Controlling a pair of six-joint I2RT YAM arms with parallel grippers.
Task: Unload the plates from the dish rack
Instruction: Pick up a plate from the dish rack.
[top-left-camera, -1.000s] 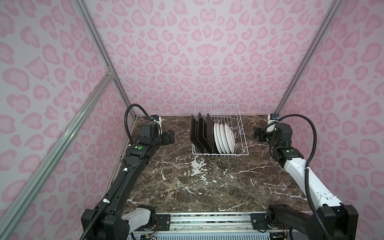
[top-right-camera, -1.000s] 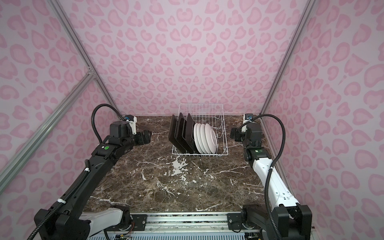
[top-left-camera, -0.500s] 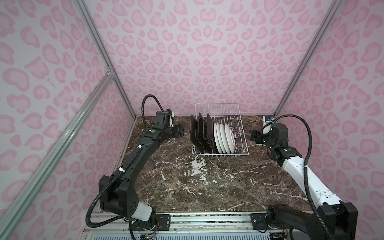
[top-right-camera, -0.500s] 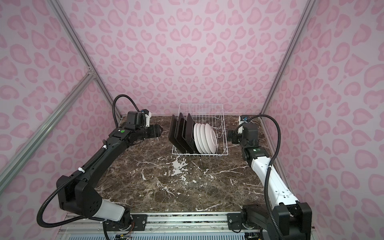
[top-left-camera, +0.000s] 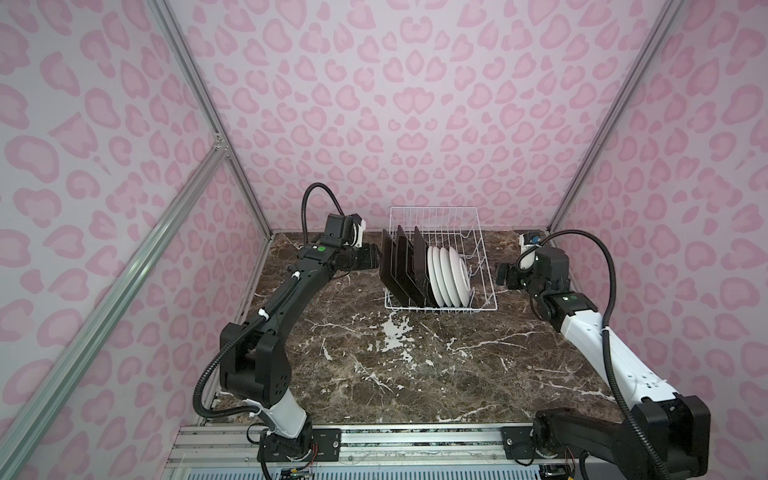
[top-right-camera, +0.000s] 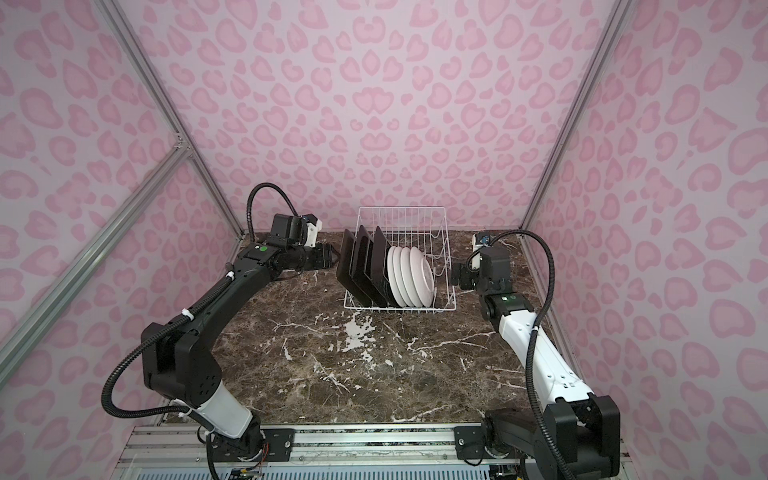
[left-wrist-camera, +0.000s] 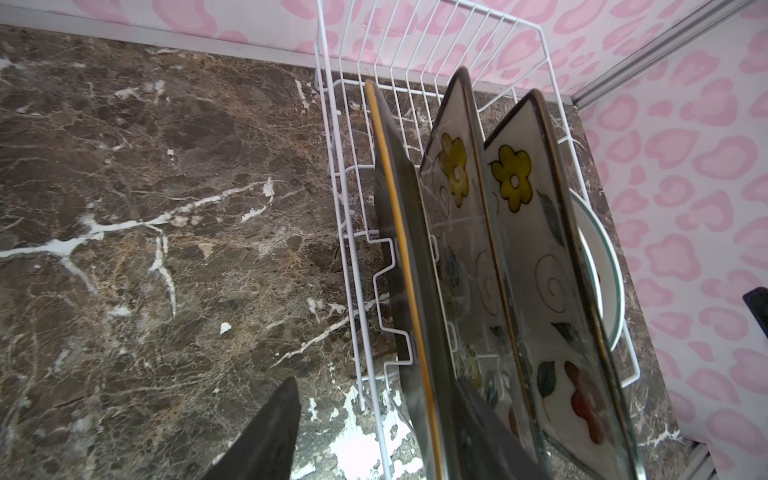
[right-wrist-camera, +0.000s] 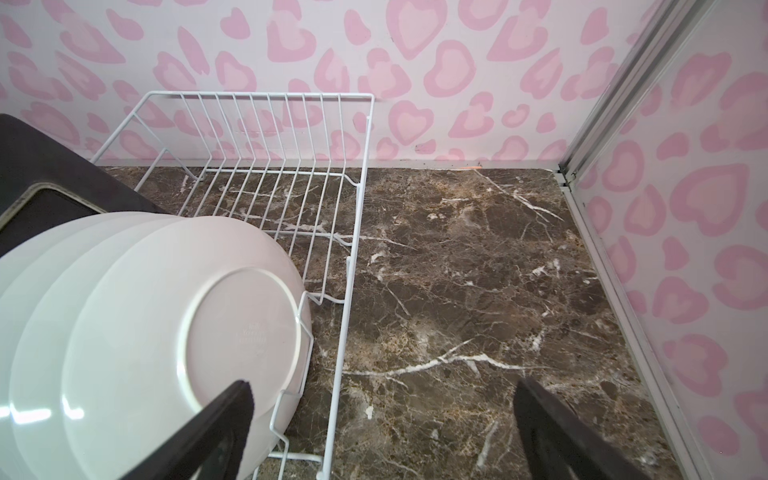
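Left gripper (top-left-camera: 372, 260): jaws apart, just short of the outermost square plate (left-wrist-camera: 397, 257); both fingers are still to its left. Advise closing squarely on the rim, then lifting straight up.

Right gripper (right-wrist-camera: 384, 384): wide apart, empty.

Rack (top-left-camera: 436, 218), mid back edge of the bench (top-left-camera: 395, 374), holds the square plates (top-left-camera: 399, 266) and the round plates (top-left-camera: 451, 270).

The left wrist view alone shows the flowered faces; both top views show only dark backs.

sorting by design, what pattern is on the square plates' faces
Cream with yellow and red flowers, leaves and swirls: square plates, clearest in the left wrist view.
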